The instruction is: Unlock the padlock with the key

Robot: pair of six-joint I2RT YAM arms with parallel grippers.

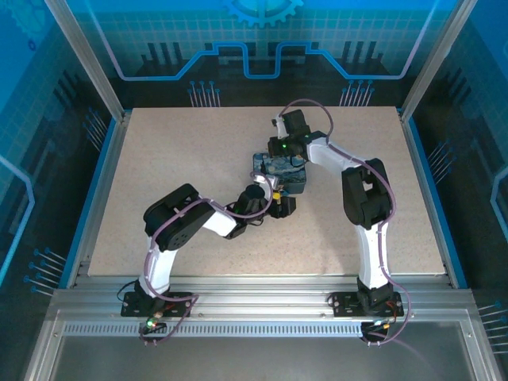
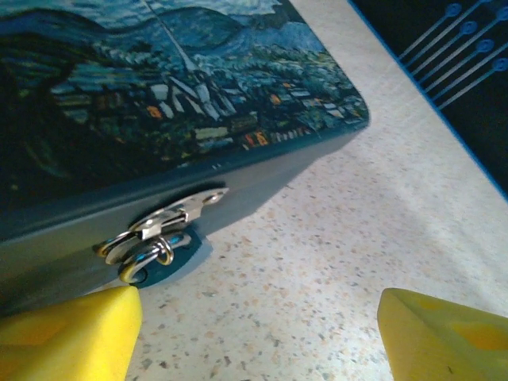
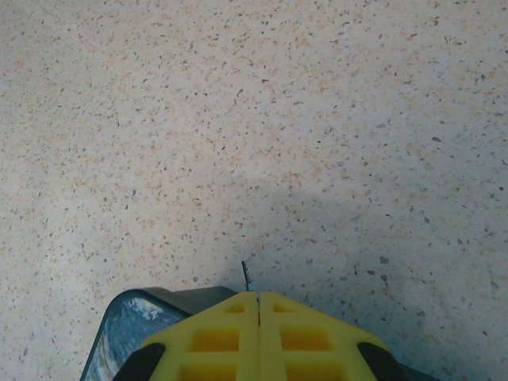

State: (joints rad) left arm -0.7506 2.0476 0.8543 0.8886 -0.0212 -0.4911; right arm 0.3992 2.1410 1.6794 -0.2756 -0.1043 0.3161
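Note:
A dark blue box with a painted night-sky lid lies mid-table. On its front wall sits a silver hasp. From the hasp hang a curved silver shackle and a small ring over a blue rounded body; I take this for the padlock. I cannot make out the key. My left gripper is open, its left yellow finger just below the padlock and nothing between the jaws. My right gripper is shut over the box's corner, and a thin dark sliver stands at its tips.
The speckled tabletop stretches out to the right of the box. Both arms meet over the box in the top view, the left gripper at its near side and the right gripper at its far side. Blue walls ring the table.

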